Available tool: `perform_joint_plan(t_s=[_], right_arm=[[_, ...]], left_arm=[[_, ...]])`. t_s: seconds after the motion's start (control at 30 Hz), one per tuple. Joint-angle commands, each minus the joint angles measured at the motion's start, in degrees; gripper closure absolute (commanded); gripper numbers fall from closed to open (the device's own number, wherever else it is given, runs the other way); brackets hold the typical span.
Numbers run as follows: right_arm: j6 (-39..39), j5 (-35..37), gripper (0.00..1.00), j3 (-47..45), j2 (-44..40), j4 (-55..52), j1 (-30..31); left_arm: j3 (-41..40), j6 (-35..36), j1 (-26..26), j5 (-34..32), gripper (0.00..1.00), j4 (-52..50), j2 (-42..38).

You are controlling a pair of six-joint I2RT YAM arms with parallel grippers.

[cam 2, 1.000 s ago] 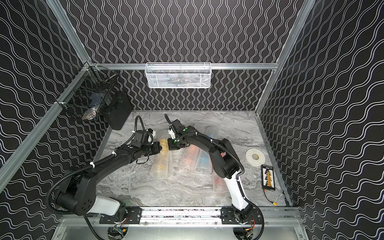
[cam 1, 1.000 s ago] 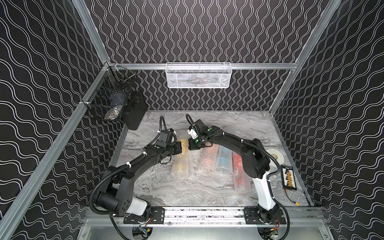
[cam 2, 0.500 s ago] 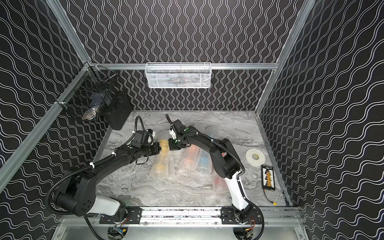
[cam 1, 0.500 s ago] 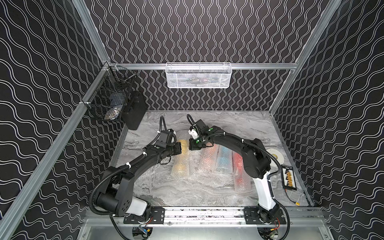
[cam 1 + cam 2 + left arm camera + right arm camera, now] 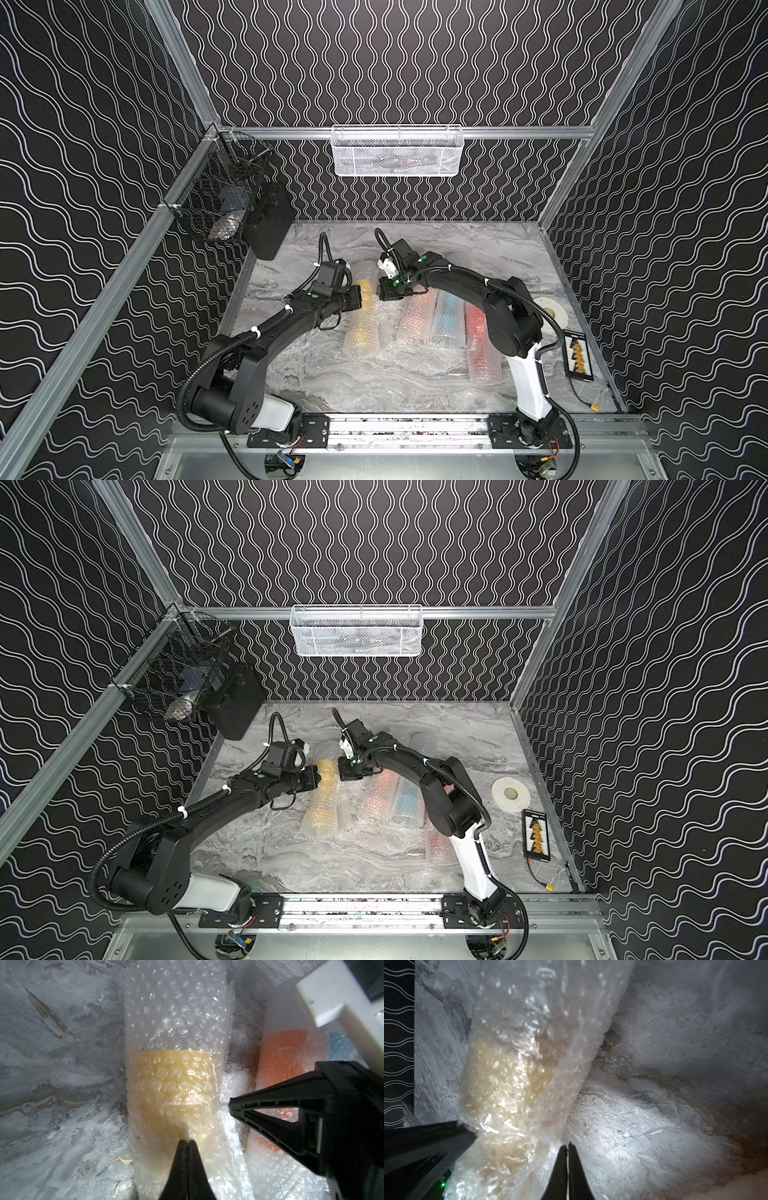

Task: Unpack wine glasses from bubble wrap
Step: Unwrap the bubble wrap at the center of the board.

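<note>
Bubble wrap tubes [image 5: 446, 320] side by side on marble worktop [image 5: 374, 386]; both arms at the yellow tube [image 5: 322, 808].
Both top views: it lies leftmost. Left wrist: left jaws shut, tips touching wrap over yellow goblet [image 5: 172, 1084]. Right wrist: right jaws shut at wrap's edge; grip unclear.

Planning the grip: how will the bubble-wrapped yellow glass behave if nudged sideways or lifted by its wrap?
The yellow glass lies on its side in a rounded bubble wrap tube, so it will likely roll. The tube's empty end looks hollow, probably flopping or crushing. Its glossy film may slip.
</note>
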Motion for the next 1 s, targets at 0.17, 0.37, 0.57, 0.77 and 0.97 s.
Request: perform_joint_plan(t_s=[0.17,0.37,0.57,0.77,0.97], right_arm=[[0.4,-3.7,0.89,-0.4,-2.3,1.4,0.0],[0.5,-3.4,0.84,-1.5,-4.2,2.3,0.0],[-0.1,-3.5,0.77,0.5,-1.4,0.2,0.5],[-0.5,-2.9,0.72,1.9,1.1,-1.1,0.7],[0.1,-3.4,0.70,2.4,1.5,-0.5,1.1]], left_arm=[[-0.7,-0.4,0.1,0.9,1.00,1.7,0.2],[-0.9,-0.3,0.1,0.7,1.00,1.5,-0.1],[-0.5,-0.4,0.1,0.9,1.00,1.5,-0.1],[-0.7,-0.6,0.1,1.1,1.00,1.8,-0.2],[-0.9,-0.9,0.1,1.5,1.00,2.2,0.2]])
